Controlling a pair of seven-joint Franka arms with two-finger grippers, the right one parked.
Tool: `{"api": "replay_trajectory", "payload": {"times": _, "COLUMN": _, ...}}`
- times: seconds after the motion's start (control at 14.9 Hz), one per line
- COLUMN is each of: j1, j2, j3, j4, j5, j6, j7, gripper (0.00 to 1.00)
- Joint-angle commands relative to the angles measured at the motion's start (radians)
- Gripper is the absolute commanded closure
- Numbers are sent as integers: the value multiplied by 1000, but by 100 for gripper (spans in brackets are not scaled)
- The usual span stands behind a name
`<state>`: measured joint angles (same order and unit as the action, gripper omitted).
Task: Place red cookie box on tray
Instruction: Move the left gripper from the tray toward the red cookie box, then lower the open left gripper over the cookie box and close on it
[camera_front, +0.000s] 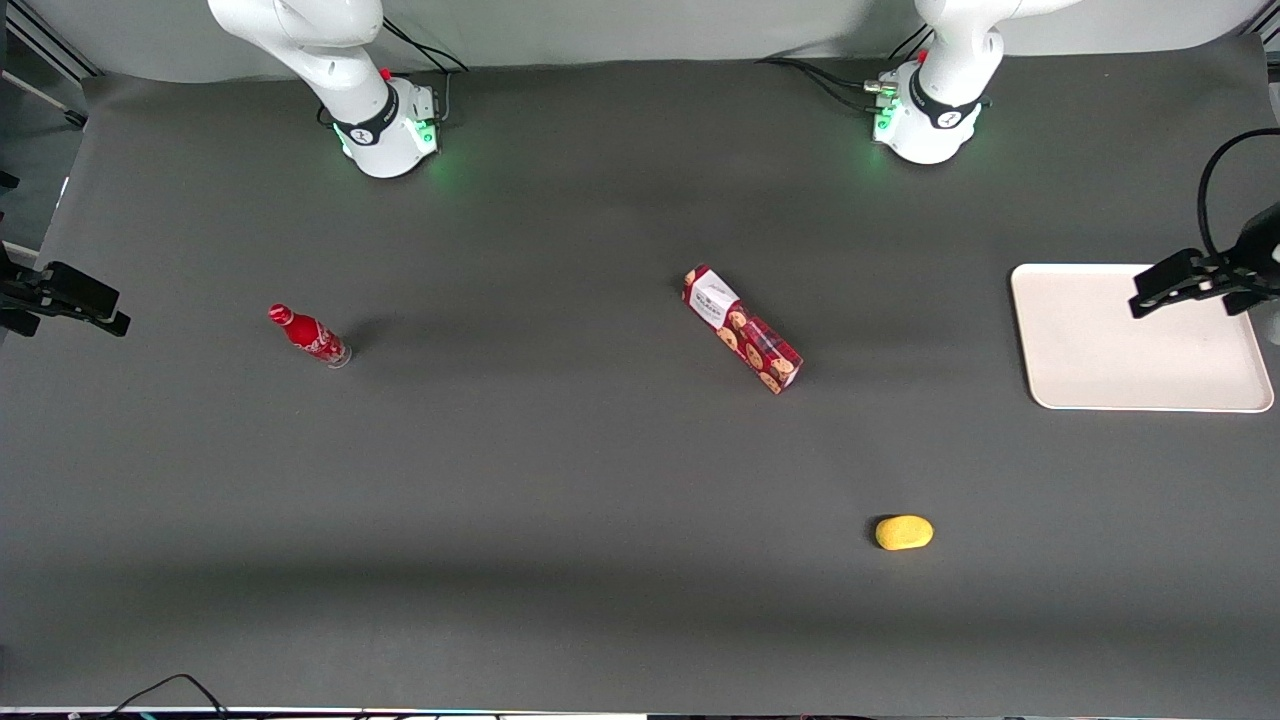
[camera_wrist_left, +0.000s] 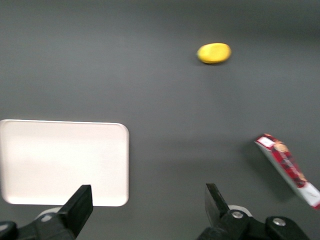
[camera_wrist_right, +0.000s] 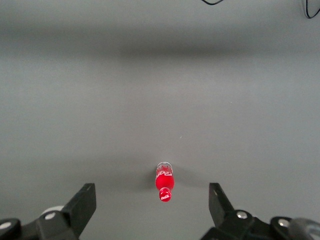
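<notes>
We judge the task barely begun: the red cookie box (camera_front: 742, 328) lies flat on the dark tabletop (camera_front: 560, 480), untouched and well apart from the tray (camera_front: 1100, 380), which carries nothing, so the reach, the grasp, the carry and the set-down are all left. Taking the tray as our landmark, the box lies off toward the parked arm's end from it, set at a slant, and the tool (camera_wrist_left: 148, 202) hangs above the tray's edge toward the working arm's end, its two fingers spread wide with nothing between them. The box is a long narrow carton, dark red with brown cookie prints and a white label panel at one end; it looks like light, smooth cardboard with crisp edges. The tray is flat, cream-white and smooth, with rounded corners and a low rim. Nearer the front camera than the tray sits a small yellow rounded lump (camera_front: 904, 532), matte and soft-looking. The tabletop reads as a dull, cloth-like grey.
</notes>
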<state>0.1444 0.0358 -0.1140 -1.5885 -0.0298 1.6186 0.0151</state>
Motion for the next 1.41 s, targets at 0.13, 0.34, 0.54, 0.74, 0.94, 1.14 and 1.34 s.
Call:
{"api": "replay_trajectory", "payload": {"times": 0.13, "j1": -199, "j2": 47, "j3": 4, "j4": -15, "j5": -56, "j6": 22, "j7": -428, "gripper": 0}}
{"api": "replay_trajectory", "payload": {"times": 0.34, "j1": -311, "j2": 90, "j3": -21, "j4": -44, "j5": -50, "j6": 113, "j7": -723, "gripper": 0}}
{"api": "replay_trajectory", "payload": {"times": 0.54, "j1": -319, "j2": 121, "j3": -143, "j4": -123, "j5": -3, "j6": 225, "j7": -955, "gripper": 0}}
{"api": "replay_trajectory", "payload": {"times": 0.74, "j1": -321, "j2": 133, "j3": -264, "j4": -304, "j5": 42, "j6": 448, "j7": -1194, "gripper": 0}}
{"api": "replay_trajectory", "payload": {"times": 0.94, "j1": -336, "j2": 174, "j3": -331, "j4": -447, "j5": 76, "j6": 628, "j7": -1342, "gripper": 0}}
{"api": "replay_trajectory", "payload": {"times": 1.14, "j1": -350, "j2": 223, "j3": -364, "j4": -534, "j5": 178, "j6": 749, "j7": -1475, "gripper": 0}}
{"api": "replay_trajectory", "payload": {"times": 1.34, "j1": -351, "j2": 288, "j3": -375, "j4": -570, "j5": 249, "j6": 834, "j7": -1586, "gripper": 0}}
